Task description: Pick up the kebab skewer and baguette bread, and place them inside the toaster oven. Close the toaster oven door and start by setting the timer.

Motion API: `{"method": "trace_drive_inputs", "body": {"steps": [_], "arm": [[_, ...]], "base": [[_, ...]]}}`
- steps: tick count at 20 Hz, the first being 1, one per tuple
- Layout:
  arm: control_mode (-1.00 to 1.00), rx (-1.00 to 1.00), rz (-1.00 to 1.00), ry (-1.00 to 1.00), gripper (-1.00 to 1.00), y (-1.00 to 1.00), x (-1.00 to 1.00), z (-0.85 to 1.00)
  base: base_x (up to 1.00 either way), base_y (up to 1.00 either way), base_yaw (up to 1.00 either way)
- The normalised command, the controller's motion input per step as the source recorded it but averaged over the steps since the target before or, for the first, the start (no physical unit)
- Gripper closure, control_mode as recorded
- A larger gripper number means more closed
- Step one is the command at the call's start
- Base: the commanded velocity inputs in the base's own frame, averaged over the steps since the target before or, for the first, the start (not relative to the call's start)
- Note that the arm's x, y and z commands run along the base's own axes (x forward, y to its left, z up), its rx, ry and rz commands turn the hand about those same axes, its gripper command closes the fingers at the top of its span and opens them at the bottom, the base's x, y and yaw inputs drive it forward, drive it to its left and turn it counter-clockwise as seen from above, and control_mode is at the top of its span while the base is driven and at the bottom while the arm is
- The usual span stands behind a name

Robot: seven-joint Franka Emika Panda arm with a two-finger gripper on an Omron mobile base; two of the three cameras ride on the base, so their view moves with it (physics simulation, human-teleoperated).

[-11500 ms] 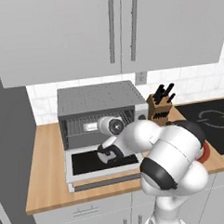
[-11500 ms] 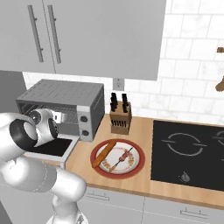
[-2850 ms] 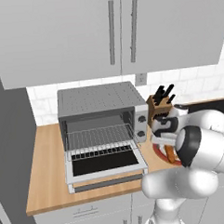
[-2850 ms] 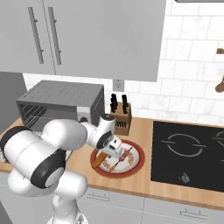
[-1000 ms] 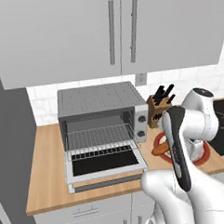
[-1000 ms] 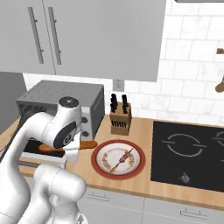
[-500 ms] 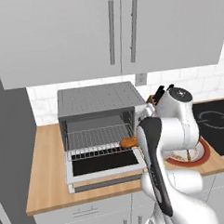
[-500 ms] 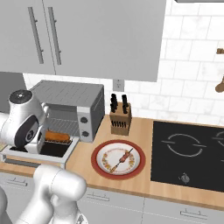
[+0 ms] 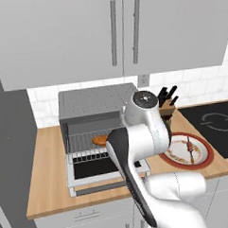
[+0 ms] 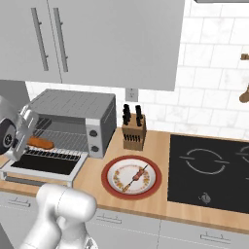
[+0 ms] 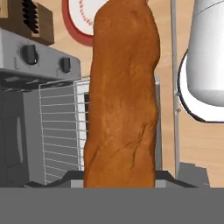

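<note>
End effector (image 11: pixel 120 181) w/ long crusty baguette (image 11: pixel 122 94)

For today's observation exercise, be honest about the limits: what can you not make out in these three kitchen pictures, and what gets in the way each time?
- Gripper: in the hand view the baguette bread covers where the fingertips would be.
- Toaster oven knob panel: left base view, hidden behind the white arm.
- Baguette's full length: left base view, the arm covers all but one end.
- Kebab skewer on the plate: right base view, too small to count its chunks.
</note>
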Motion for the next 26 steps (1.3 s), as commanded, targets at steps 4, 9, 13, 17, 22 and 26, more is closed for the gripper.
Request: {"method": "trace_drive_inputs", "body": {"steps": [4, 9, 13, 17, 22, 26], "arm": [[-1.00, 0.00, 0.00, -0.05, 1.00, 0.21, 0.50, 0.00], [-1.00, 0.00, 0.00, -0.03, 1.00, 0.16, 0.61, 0.00], [-1.00, 0.00, 0.00, -0.05, 1.00, 0.19, 0.52, 0.00], [-1.00, 0.00, 0.00, -0.03, 1.00, 0.06, 0.20, -0.11], [-1.00, 0.00, 0.00, -0.13, 1.00, -0.03, 0.25, -0.55], [-1.00, 0.00, 0.00, -0.12, 1.00, -0.03, 0.30, -0.48]], "base": [[0.00, 0.00, 0.00], [0.00, 0.00, 0.00], [0.00, 0.00, 0.00], [0.00, 0.00, 0.00], [0.00, 0.00, 0.00], [0.00, 0.00, 0.00]]}}
